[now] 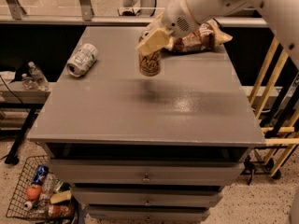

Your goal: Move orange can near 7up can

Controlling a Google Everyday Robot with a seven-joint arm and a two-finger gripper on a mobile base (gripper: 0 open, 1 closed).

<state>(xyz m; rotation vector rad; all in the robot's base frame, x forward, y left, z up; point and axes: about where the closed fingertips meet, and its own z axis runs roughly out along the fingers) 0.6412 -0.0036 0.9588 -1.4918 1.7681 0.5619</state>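
Observation:
The orange can (150, 64) hangs upright in the air above the grey table (140, 111), its shadow on the top below it. My gripper (152, 40) is shut on the can's top, cream fingers (149, 42) over it, the white arm reaching in from the upper right. The 7up can (82, 59) lies on its side at the table's left, silver end toward me, well to the left of the orange can.
A brown-and-yellow snack bag (198, 37) lies at the table's back right, behind the arm. Clear plastic bottles (33, 76) stand on a low shelf to the left. A wire basket (39, 195) with items sits on the floor. Wooden rails (271, 101) stand at right.

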